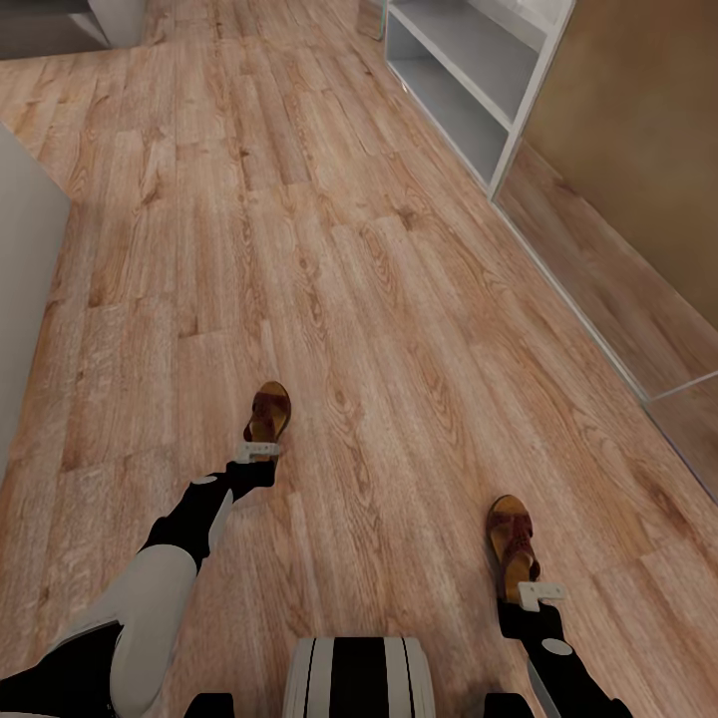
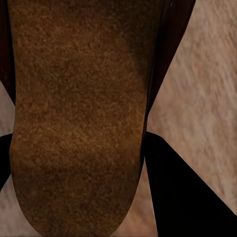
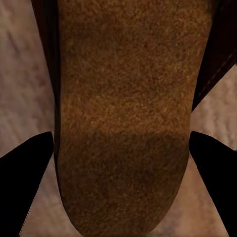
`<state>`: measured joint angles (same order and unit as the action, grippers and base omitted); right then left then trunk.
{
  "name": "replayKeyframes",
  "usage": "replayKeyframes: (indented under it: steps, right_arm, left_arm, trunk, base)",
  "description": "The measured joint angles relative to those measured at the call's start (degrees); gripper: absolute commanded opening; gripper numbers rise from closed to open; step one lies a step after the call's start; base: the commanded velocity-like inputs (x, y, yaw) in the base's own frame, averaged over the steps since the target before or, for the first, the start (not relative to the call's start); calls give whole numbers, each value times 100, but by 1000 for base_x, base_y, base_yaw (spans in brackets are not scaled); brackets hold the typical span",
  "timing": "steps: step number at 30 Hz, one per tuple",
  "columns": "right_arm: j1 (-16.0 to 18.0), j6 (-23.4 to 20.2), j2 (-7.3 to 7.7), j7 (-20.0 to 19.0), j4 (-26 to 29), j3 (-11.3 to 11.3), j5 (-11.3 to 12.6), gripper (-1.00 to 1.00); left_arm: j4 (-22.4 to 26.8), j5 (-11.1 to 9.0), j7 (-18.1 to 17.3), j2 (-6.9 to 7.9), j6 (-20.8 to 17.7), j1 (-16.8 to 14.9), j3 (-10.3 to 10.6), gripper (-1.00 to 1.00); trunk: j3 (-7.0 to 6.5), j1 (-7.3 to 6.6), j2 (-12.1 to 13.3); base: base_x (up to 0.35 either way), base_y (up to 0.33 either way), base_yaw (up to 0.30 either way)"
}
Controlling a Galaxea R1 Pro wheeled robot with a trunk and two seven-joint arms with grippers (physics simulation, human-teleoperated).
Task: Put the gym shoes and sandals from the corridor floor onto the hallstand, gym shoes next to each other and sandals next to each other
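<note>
both arms out, left gripper [image 1: 258,451] clamped on the heel of one sandal [image 1: 269,410], right gripper [image 1: 539,595] pinching the other sandal [image 1: 512,543], both over the corridor floor [image 1: 379,329]; heel-only holds could let them droop or slip before the hallstand [image 1: 469,80]

Left arm reaching forward and down, elbow bent, left pincer [image 1: 257,451] clamped on a sandal heel, right arm extended low, right pincer [image 1: 539,595] clamped likewise, dark fingers [image 3: 24,170] flanking each sole
</note>
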<state>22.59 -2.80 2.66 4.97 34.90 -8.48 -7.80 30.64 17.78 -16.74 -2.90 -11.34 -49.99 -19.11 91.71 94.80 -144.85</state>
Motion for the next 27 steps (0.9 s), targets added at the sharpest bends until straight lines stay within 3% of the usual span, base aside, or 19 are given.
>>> replayKeyframes:
  steps: [25, 27]
  right_arm:
    - [0, -4, 6, -4, 1, -2, 6, -100]
    - [0, -3, 7, -6, 1, 3, 12, -100]
  left_arm:
    - [7, 2, 0, 17, 13, 17, 2, -100]
    - [8, -2, 0, 26, 13, 16, 5, -100]
  trunk:
    - [0, 0, 0]
    - [-44, -6, 2]
  base:
    - [0, 0, 0]
    - [0, 0, 0]
